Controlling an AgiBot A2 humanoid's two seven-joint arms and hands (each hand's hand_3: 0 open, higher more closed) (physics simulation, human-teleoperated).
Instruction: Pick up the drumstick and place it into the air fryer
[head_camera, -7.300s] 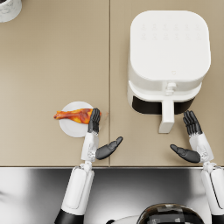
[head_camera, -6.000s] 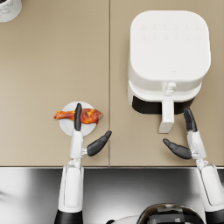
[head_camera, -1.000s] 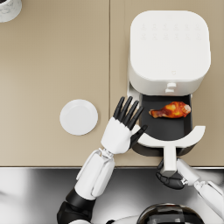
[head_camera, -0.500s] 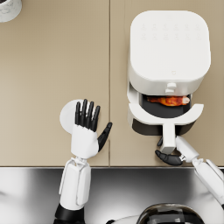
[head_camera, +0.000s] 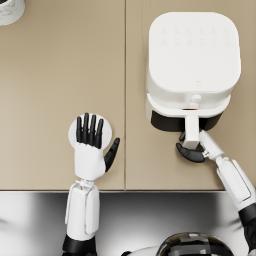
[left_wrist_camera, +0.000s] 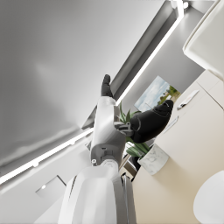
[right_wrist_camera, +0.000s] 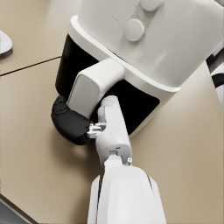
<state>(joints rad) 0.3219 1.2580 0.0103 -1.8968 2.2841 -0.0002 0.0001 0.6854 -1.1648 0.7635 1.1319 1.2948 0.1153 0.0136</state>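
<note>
The white air fryer (head_camera: 194, 60) stands at the back right with its dark drawer (head_camera: 167, 121) pushed almost fully in. The drumstick is hidden inside; no view shows it. My right hand (head_camera: 190, 150) curls around the end of the drawer handle (head_camera: 191, 131); the right wrist view shows this hand (right_wrist_camera: 70, 124) wrapped on the handle (right_wrist_camera: 93, 89) below the fryer body (right_wrist_camera: 153, 39). My left hand (head_camera: 90, 140) hovers flat above the bare white plate (head_camera: 74, 136), fingers spread and holding nothing. In the left wrist view that hand (left_wrist_camera: 114, 118) is raised and the plate's edge (left_wrist_camera: 212, 202) shows.
A marble cup (head_camera: 10, 8) stands at the counter's far left corner and holds a plant in the left wrist view (left_wrist_camera: 152, 159). A seam (head_camera: 125, 90) runs across the beige counter. The counter's front edge (head_camera: 125, 190) meets a steel strip near me.
The drawer holding the drumstick has slid back into the fryer, with my right hand following on the handle. My left hand has moved left and now hovers over the plate.
</note>
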